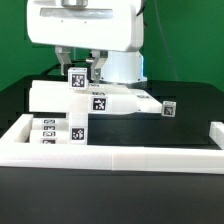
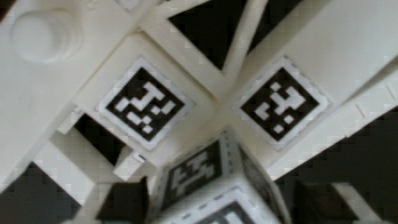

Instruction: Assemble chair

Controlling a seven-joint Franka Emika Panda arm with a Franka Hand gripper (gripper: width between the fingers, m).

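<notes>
Tags (image 2: 143, 103) large (wrist view) — green backdrop (image 1: 12, 50) exterior-only

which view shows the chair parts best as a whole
The exterior view: the chair parts show whole, grouped beneath the arm, inside the border wall. The wrist view shows only tagged white faces up close, too cropped to tell which part.

One camera faces the arm (image 1: 85, 30) from low across the table (image 1: 192, 110); the wrist one hugs the same tagged chair parts (image 2: 143, 105).
</notes>
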